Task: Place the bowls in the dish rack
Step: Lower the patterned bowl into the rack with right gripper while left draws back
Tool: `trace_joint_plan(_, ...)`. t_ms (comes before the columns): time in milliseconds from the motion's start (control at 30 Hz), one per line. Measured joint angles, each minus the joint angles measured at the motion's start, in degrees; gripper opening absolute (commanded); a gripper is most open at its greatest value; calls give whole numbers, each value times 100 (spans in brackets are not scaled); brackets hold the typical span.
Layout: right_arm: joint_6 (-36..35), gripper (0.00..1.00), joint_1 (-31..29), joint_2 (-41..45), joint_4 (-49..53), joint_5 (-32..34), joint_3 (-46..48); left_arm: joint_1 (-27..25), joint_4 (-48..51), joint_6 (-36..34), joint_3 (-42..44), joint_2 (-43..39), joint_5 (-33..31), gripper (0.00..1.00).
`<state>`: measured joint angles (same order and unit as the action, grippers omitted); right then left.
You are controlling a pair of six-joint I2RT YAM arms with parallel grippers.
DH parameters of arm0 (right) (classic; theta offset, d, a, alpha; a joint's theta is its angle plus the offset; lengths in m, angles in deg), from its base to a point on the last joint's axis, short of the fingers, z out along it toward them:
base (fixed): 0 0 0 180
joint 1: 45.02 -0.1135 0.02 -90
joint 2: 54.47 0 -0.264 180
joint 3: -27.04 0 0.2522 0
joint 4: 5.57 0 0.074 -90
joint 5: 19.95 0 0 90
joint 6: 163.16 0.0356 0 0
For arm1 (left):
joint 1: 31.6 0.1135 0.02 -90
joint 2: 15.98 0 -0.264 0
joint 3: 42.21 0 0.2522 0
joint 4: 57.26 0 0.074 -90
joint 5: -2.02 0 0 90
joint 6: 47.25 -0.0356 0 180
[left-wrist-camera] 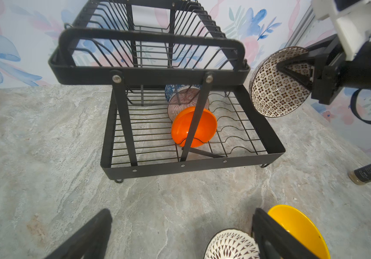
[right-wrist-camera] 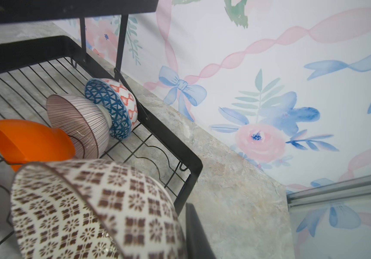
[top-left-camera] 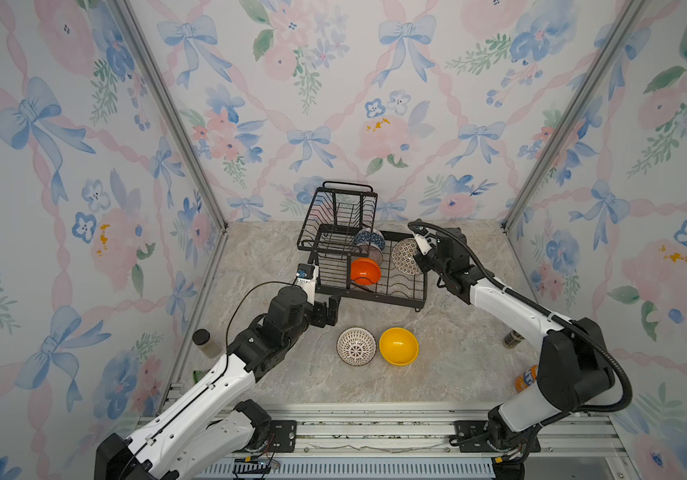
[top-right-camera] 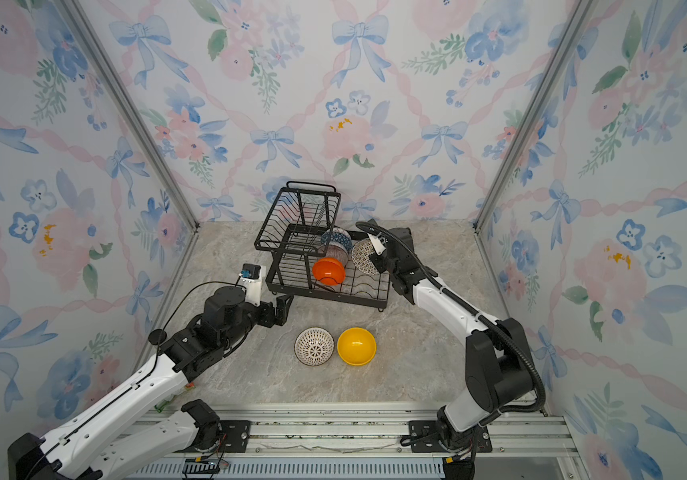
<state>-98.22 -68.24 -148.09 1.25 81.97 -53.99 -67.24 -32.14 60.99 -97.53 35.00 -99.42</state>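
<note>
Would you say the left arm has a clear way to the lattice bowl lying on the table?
Likely yes: the open left gripper hovers near the lattice bowl, bare table between them; the yellow bowl sits beyond it.

6 bowls: blue triangle bowl (top-left-camera: 368, 239), pink striped bowl (top-left-camera: 375, 254), orange bowl (top-left-camera: 365, 271), yellow bowl (top-left-camera: 398, 346), held lattice bowl (top-left-camera: 406, 257), loose lattice bowl (top-left-camera: 356, 346). 1 dish rack (left-wrist-camera: 191, 167), two tiers. 2 bottles: black-capped jar (top-left-camera: 204, 341), dark bottle (top-left-camera: 512, 338). 1 soda can (top-left-camera: 526, 377).
</note>
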Motion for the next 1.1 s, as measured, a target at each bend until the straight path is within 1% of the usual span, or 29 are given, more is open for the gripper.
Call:
trace_joint_plan(100, -468, 0, 33, -570, -470, 251, -164, 20, 57, 4, 83, -33, 39, 98)
trace_joint_plan(267, -1169, 0, 83, -1268, -1172, 555, -442, 33, 76, 4, 96, -63, 79, 98)
trace_joint_plan(533, -2170, 0, 188, -1902, -2472, 911, -813, 74, 96, 4, 96, -63, 125, 98)
trace_joint_plan(800, -3095, 0, 205, -2603, -3567, 1099, -903, 85, 105, 4, 96, -48, 170, 98)
trace_joint_plan(967, -3460, 0, 208, -2839, -3873, 1130, -931, 85, 107, 2, 96, -17, 195, 98)
trace_joint_plan(1100, -3523, 0, 208, -2927, -4009, 1121, -984, 85, 116, 2, 96, -15, 195, 98)
